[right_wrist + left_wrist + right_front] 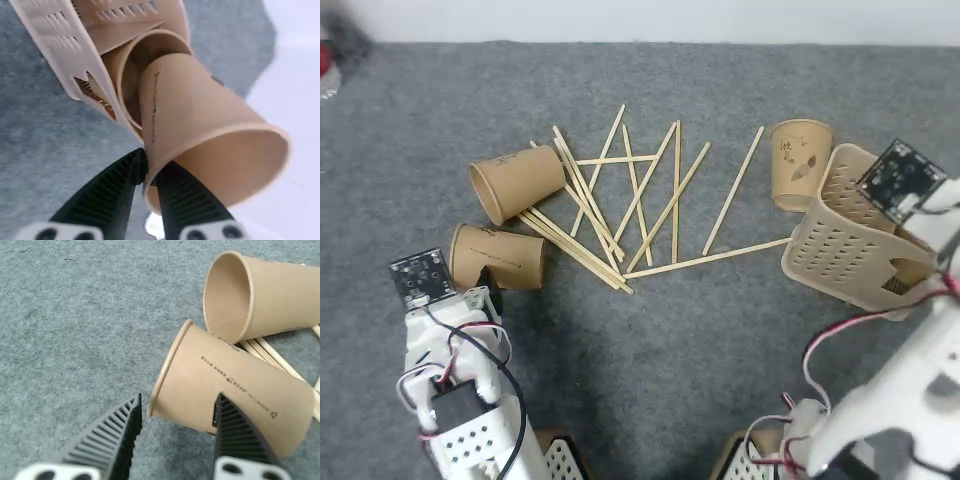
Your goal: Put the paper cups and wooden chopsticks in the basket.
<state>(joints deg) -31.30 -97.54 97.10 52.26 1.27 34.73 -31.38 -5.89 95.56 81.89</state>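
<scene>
Hovering open beside the near-left brown paper cup [235,390] lying sideways, the left gripper [177,402] holds nothing; light, thin-walled, it likely crushes, so grip gently mid-body. The right gripper [150,162] pinches the rim of another cup [200,120] at the right-hand perforated beige basket [55,35].

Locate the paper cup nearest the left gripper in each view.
High view: paper cup lower left, on its side.
Left wrist view: same cup at the left gripper's open fingertips.
Right wrist view: a different cup, pinched by the right gripper.
Shared landmark: second lying cup alongside.
</scene>
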